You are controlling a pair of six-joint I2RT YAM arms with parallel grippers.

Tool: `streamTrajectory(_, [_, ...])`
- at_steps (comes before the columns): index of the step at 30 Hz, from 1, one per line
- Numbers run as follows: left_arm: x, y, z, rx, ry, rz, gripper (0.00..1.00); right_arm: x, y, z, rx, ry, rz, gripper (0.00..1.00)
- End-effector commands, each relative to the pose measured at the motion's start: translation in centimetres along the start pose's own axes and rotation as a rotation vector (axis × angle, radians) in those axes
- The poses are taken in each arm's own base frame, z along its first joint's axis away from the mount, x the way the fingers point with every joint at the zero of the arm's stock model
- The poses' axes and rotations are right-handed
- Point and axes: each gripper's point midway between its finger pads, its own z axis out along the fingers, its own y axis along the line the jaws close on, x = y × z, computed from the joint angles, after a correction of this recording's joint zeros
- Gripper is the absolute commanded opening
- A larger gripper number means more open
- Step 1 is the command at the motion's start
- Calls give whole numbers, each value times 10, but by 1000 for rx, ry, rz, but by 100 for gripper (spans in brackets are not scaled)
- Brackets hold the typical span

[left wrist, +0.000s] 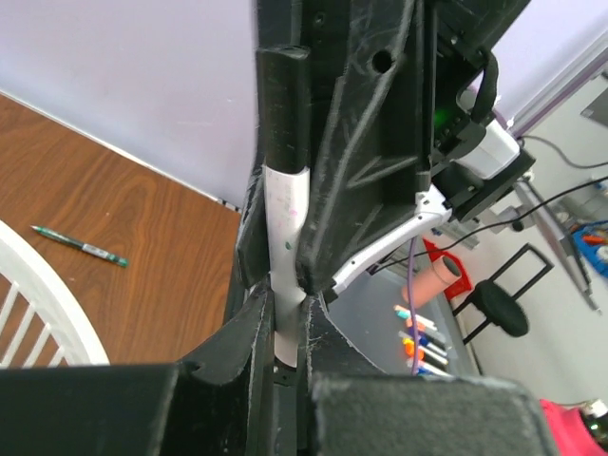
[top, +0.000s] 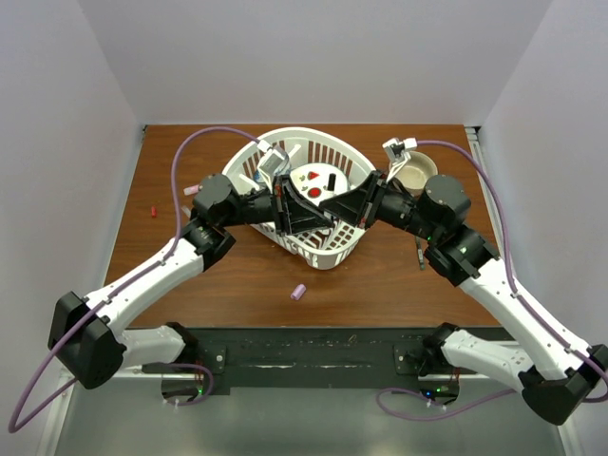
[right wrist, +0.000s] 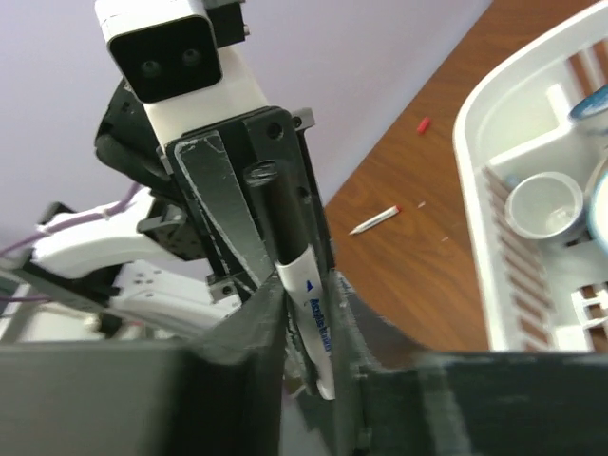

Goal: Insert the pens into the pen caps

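Over the white basket (top: 309, 133), the left gripper (left wrist: 285, 304) is clamped on the white barrel of a black-ended pen (left wrist: 285, 209). The right gripper (right wrist: 309, 323) grips that barrel too. 1 lilac cap (top: 298, 292) lies on the near table (top: 237, 275).

Both arms bend inward, elbows out. The left tool (top: 302, 214) and right tool (top: 331, 211) meet nose to nose, each pinching the pen (left wrist: 285, 218).

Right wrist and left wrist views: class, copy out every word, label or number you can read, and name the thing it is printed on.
white pen, right wrist view: blue print along the barrel, too blurred to read.
green pen, left wrist view: pale label band, too small to read.
Nothing legible in any view.
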Motion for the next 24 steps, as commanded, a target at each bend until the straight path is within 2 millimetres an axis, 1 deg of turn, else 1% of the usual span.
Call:
streamTrajectory(1, [-2, -10, 0, 56, -13, 5, 0, -13, 2, -3, 32, -78, -44, 9])
streamTrajectory(3, [0, -13, -1, 65, -8, -8, 0, -17, 4, -2, 35, -83, -49, 2])
streamTrajectory(4, [0, -13, -1, 65, -4, -12, 7, -18, 4, -1, 36, -82, -52, 0])
streamTrajectory(5, [2, -12, -2, 61, 2, -3, 16, -19, 2, -1, 48, -83, -61, 0])
streamTrajectory(6, [0, -13, -3, 50, -3, 12, 25, -25, 5, -3, 57, -96, -71, 0])
streamTrajectory(7, [7, -4, -4, 1, 20, -16, 41, -32, 0, -5, 99, -126, -81, 0])
streamTrajectory(8, [7, 3, -5, -32, 21, 16, 49, -31, -6, -8, 135, -116, -109, 0])
streamTrajectory(9, [8, 11, -8, -95, 20, 1, 56, -40, -2, -13, 156, -130, -134, 0])
streamTrajectory(10, [8, 15, -10, -126, 24, 7, 84, -38, -22, -20, 270, -115, -143, 0])
streamTrajectory(11, [8, 21, -11, -153, 37, 52, 92, -48, -21, -23, 307, -110, -203, 0])
streamTrajectory(12, [6, 25, -13, -203, 57, 48, 96, -48, -29, -28, 363, -91, -223, 0])
streamTrajectory(13, [5, 28, -15, -232, 67, 61, 100, -41, -48, -37, 463, -47, -234, 0])
streamTrajectory(14, [3, 32, -17, -258, 75, 107, 100, -41, -55, -40, 503, -23, -273, 0])
streamTrajectory(15, [2, 38, -23, -325, 82, 102, 100, -39, -65, -45, 553, 1, -282, 0])
streamTrajectory(16, [-1, 42, -26, -359, 79, 120, 100, -30, -85, -57, 639, 59, -278, 0])
streamTrajectory(17, [-4, 45, -30, -393, 76, 158, 100, -28, -99, -64, 699, 87, -295, 0])
streamTrajectory(18, [-8, 51, -39, -463, 65, 174, 100, -23, -114, -70, 749, 120, -285, 0])
streamTrajectory(19, [-9, 55, -44, -500, 59, 190, 100, -22, -134, -84, 821, 138, -262, 0])
streamTrajectory(20, [-11, 59, -50, -535, 61, 224, 100, -11, -151, -93, 859, 172, -240, 0])
streamTrajectory(21, [-14, 65, -62, -616, 45, 238, 100, -8, -159, -101, 885, 173, -229, 0])
streamTrajectory(22, [-16, 69, -69, -663, 37, 251, 100, -8, -171, -112, 932, 171, -210, 0])
streamTrajectory(23, [-18, 74, -78, -711, 31, 274, 100, 5, -184, -120, 966, 198, -185, 0])
streamTrajectory(24, [-27, 78, -93, -802, -7, 304, 100, 7, -190, -127, 989, 193, -171, 0])
